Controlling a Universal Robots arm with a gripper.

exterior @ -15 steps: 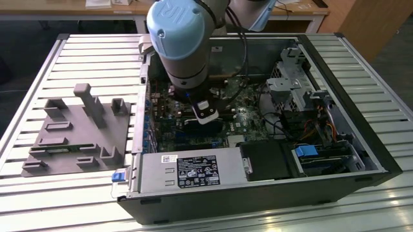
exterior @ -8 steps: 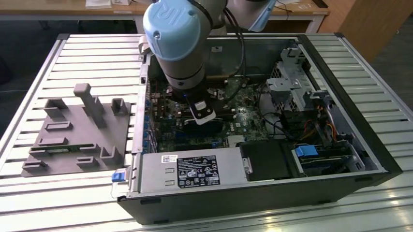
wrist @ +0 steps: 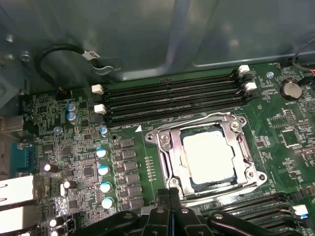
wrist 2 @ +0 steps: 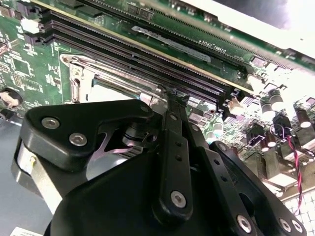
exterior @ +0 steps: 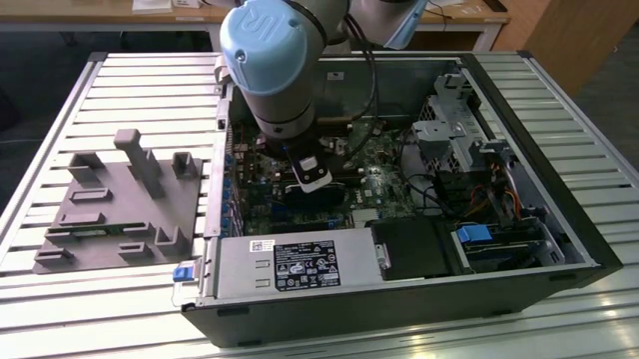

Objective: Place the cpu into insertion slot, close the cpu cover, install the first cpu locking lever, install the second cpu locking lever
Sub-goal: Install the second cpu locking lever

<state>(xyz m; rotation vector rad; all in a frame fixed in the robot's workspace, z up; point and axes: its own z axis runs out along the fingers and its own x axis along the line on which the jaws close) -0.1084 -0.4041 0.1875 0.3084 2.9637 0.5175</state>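
The gripper (wrist: 170,192), fingers pressed together on nothing, is hovering at the cpu cover (wrist: 167,157) edge. The cpu (wrist: 207,156) is sitting in the insertion slot (wrist: 197,184), glare washing out its top. In the exterior view the arm (exterior: 274,67) is hiding the socket.

Cpu (wrist: 208,156): smooth metal top, pale dull silver, reflecting light. Cpu cover (wrist: 165,156): thin bright metal frame, semi-glossy, with shiny edges. Circuit board (wrist: 290,137): green, lacquered, slight sheen. Memory slots (wrist: 172,98): matt black plastic with white plastic end clips. Hand (wrist 2: 172,162): matt black links, probably plastic, set with polished metal screw heads. Arm joint cap (exterior: 269,45): smooth light-blue plastic, satin gloss. Computer case (exterior: 539,247): grey sheet metal inside, dark matt shell outside. Desk (exterior: 579,120): ribbed bare aluminium, bright. Grey fixture (exterior: 120,202) near the desk's edge: matt, plastic-looking.
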